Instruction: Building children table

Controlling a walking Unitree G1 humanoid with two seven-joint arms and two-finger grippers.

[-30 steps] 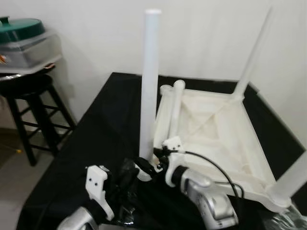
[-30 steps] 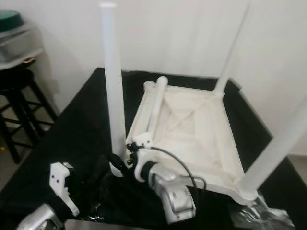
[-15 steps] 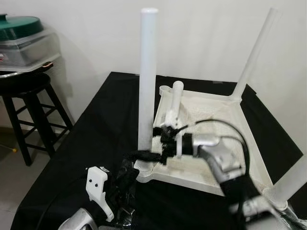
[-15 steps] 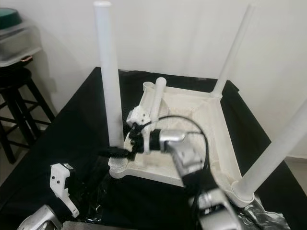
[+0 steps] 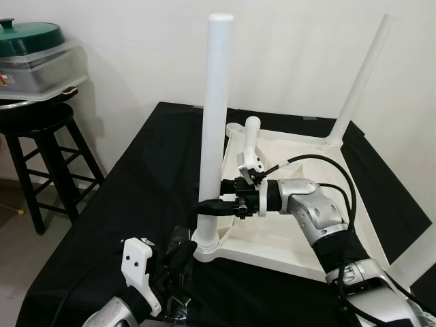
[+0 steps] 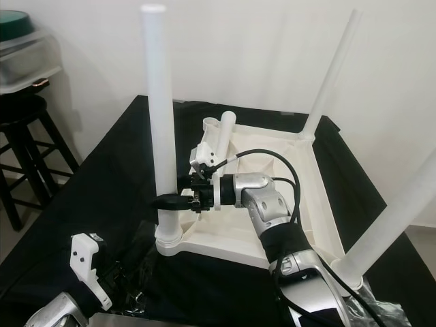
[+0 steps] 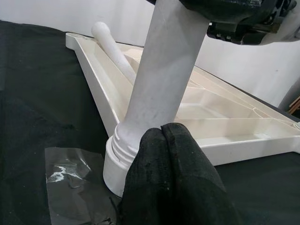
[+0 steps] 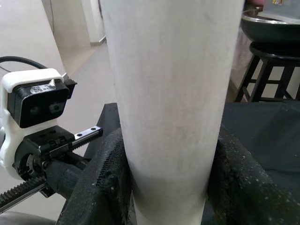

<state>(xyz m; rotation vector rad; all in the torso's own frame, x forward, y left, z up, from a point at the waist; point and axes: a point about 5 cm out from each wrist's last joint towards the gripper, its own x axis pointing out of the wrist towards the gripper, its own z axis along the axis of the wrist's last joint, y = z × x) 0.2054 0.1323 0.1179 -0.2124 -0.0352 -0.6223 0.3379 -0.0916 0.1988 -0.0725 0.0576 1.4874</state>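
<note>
My near-right leg (image 5: 424,252) runs off the frame edge, so I can't see its top. The right arm covers part of the tabletop (image 5: 272,235), and the left gripper (image 7: 173,140) hides the leg socket (image 7: 115,159) partly.

Upturned tabletop (image 5: 300,204) on table (image 5: 150,177), stool (image 5: 41,136) left

**A:** quick count check, how many legs are standing on that upturned tabletop (image 5: 293,225)?

**B:** three upright: near-left leg (image 5: 214,122), far-right leg (image 5: 360,75), near-right leg (image 6: 392,218). Plus one loose leg (image 5: 250,139) lying in the tray, so four total.

**A:** robot hands?

**B:** two, right hand (image 5: 212,206) and left hand (image 7: 174,159).

**A:** other stuff?

**B:** one black stool (image 5: 41,146), one clear bin (image 5: 41,68) with one green lid (image 5: 30,34), two scraps of plastic wrap (image 7: 75,178), one bench (image 5: 150,170).
</note>
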